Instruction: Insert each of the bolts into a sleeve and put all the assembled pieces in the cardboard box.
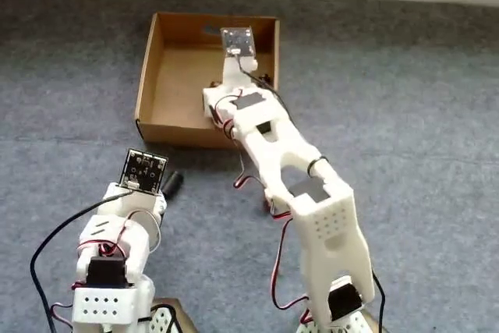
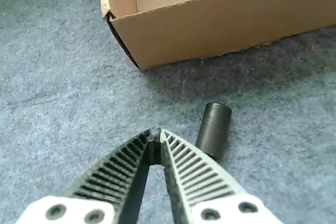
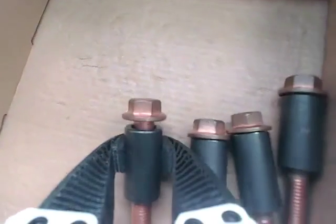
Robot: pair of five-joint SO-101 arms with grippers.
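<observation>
Right arm (image 1: 288, 169) is stretched out over the cardboard box (image 1: 156, 76), wrist above its far right part. From the wrist camera I see the right gripper (image 3: 143, 142) clamped around a black sleeve (image 3: 143, 166) with a copper bolt (image 3: 144, 111) through it, the bolt's head poking out of one end. I can't tell whether the piece is touching the box floor. Three more assembled pieces (image 3: 253, 166) lie side by side on the box floor just beside it, heads pointing the same way. Left arm (image 1: 117, 255) sits near left on the grey carpet (image 1: 405, 99). The left gripper (image 2: 156, 135) is pinched closed on nothing, tips meeting. A loose sleeve (image 2: 214, 128) lies on the carpet just right of those tips, apart from the box's near wall.
</observation>
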